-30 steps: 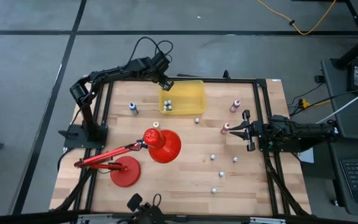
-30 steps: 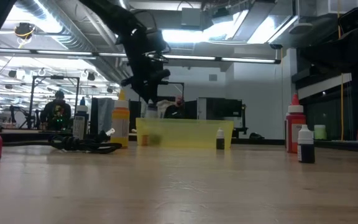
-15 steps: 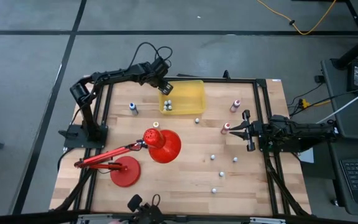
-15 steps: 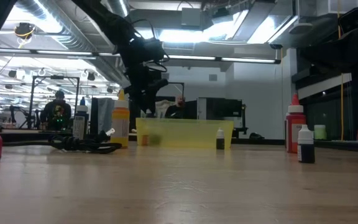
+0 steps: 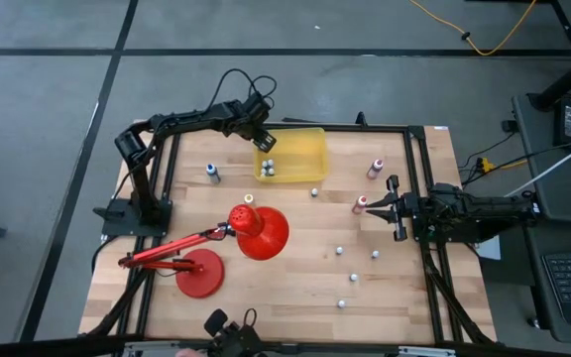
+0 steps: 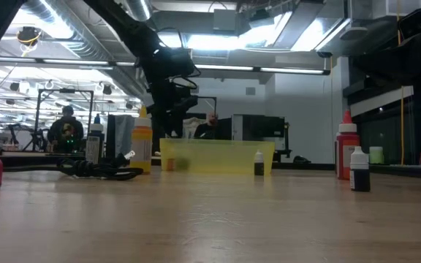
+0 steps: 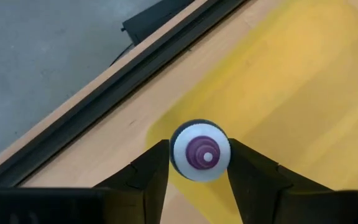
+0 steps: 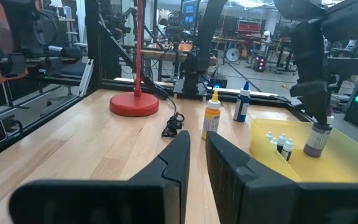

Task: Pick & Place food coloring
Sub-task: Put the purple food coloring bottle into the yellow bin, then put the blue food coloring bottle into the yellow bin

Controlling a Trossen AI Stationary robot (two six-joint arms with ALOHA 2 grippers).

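My left gripper (image 5: 264,142) hangs over the far left corner of the translucent yellow bin (image 5: 303,149), opening around a small food coloring bottle (image 7: 200,151) with a white cap and purple body. The right wrist view shows that bottle (image 8: 317,140) standing on the bin's floor. Several more food coloring bottles (image 5: 268,170) stand on the bin's floor, at its near left corner. Others stand loose on the table, among them a blue one (image 5: 212,174) and a pink one (image 5: 375,169). My right gripper (image 5: 393,208) waits slightly open at the table's right edge. My left gripper has the bottle's white cap (image 7: 180,155) between its two opening fingers, one on each side. The fingers come from above, slanting down toward the bin. The bottle stands below them, about upright, on the bin's floor.
A red desk lamp (image 5: 256,230) with a round base (image 5: 198,273) takes up the table's near left. Small bottles (image 5: 354,278) are scattered over the near right. A red bottle (image 5: 360,204) stands just in front of my right gripper. A black frame (image 5: 419,159) rims the table.
My left gripper has sunk toward the bin with the bottle still between its fingers, staying over the far left corner.
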